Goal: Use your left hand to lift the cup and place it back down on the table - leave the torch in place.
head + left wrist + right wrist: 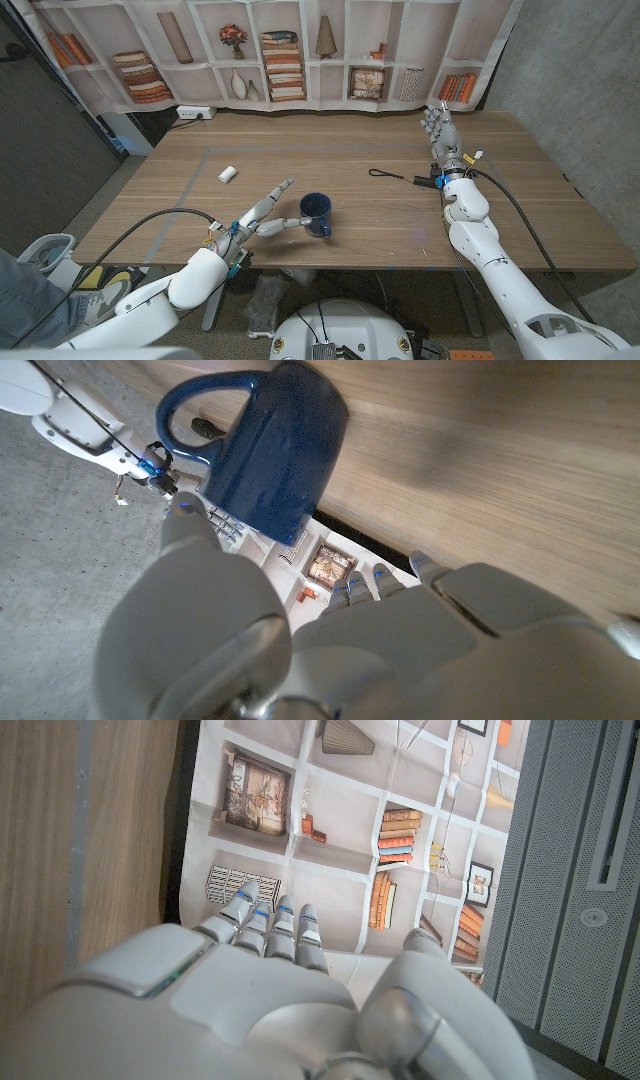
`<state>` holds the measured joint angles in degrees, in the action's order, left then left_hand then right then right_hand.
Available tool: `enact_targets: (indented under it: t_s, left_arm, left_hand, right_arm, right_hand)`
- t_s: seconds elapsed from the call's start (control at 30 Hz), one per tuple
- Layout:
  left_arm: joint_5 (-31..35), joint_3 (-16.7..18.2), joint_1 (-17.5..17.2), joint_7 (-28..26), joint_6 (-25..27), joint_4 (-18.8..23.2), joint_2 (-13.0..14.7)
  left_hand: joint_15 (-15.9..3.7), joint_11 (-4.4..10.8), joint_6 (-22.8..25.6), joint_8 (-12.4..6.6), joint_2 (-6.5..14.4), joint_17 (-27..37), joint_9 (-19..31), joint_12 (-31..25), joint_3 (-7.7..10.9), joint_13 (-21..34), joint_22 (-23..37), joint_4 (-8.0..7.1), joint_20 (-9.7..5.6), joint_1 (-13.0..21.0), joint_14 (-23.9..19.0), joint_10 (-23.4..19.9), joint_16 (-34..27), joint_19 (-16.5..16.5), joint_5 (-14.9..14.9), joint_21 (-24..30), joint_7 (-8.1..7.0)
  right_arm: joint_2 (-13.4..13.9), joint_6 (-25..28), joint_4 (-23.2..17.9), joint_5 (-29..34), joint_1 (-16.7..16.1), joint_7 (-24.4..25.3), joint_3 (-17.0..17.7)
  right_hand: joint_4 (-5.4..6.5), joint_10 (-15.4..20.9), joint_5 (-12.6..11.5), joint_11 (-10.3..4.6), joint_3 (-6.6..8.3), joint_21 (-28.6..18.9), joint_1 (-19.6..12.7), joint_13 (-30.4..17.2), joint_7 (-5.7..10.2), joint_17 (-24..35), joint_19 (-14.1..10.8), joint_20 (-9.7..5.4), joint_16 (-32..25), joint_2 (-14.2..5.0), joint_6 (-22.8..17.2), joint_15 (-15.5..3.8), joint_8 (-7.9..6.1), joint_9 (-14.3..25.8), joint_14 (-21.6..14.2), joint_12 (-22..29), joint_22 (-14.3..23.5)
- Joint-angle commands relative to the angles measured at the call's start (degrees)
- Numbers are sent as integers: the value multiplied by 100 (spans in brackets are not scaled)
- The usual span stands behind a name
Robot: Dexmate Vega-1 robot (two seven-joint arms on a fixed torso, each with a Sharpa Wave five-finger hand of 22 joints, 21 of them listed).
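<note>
- Left hand (262, 216), nearest the camera, reaches with fingers spread toward the blue cup (316, 214) near the table's (300, 150) front edge; a glancing touch could tip it.
- Torch (424, 181) lies well right, safe.
- Right hand (438, 128) stands fingers together, empty.

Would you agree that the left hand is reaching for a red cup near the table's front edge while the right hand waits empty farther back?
Not quite: the cup is dark blue, not red, as the head view shows. The rest holds: the left hand reaches toward it near the front edge, and the right hand waits empty farther back.
</note>
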<state>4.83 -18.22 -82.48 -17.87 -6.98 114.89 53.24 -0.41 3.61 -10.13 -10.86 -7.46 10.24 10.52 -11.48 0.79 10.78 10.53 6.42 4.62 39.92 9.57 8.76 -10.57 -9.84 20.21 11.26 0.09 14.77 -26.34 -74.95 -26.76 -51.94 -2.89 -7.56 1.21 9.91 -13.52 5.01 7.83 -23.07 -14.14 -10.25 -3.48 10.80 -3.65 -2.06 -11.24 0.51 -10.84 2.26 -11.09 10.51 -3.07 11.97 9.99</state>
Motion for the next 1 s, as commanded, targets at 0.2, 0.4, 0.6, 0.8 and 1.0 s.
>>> enact_targets:
  t_s: [0.2,0.4,0.6,0.8,1.0]
  left_arm:
    - [396,-187,-69,-320,691,385,51]
    - [541,-252,-67,-405,957,521,58]
    - [695,-369,-38,-487,1232,617,24]
    - [800,-479,17,-520,1488,685,2]
    - [827,-601,135,-493,1616,665,-29]
  left_hand:
    - [-27,3,-225,-35,42,20,27,-32,-34,23,8,30,50,112,158,29,-12,-286,45,26,-39]
    - [-27,13,-224,-36,64,20,27,-36,-29,23,8,32,55,136,167,22,-10,-290,52,26,-41]
    - [-28,9,-228,-35,86,20,27,-35,-24,23,8,35,58,162,171,29,-10,-295,60,26,-43]
    - [-31,11,-229,-35,102,20,28,-36,-21,23,8,37,60,181,172,30,-11,-298,65,25,-45]
    - [-32,14,-228,-36,120,20,28,-34,-18,23,9,39,63,205,172,37,-13,-296,71,28,-44]
  right_arm:
    - [3,-43,48,-79,-34,-79,21]
    - [2,-58,93,-95,-21,-135,28]
    - [-5,-47,132,-109,-11,-171,37]
    - [-25,-40,203,-125,18,-216,48]
    - [-42,-25,264,-111,44,-231,61]
  right_hand:
    - [-39,-13,24,10,-5,53,-42,-31,-10,12,-39,-88,13,4,16,26,-4,20,4,-1,29]
    - [-41,-9,23,10,-8,62,-41,-31,-8,12,-44,-91,14,3,16,26,-4,20,6,1,29]
    - [-43,-16,22,4,-11,73,-41,-31,-9,12,-47,-88,14,2,18,27,-3,20,7,-2,30]
    - [-45,-9,22,6,-14,83,-39,-31,-8,13,-52,-91,14,2,19,22,-3,20,8,1,30]
    - [-47,-12,21,11,-18,96,-38,-31,-5,13,-57,-90,15,0,26,29,-1,20,10,0,31]
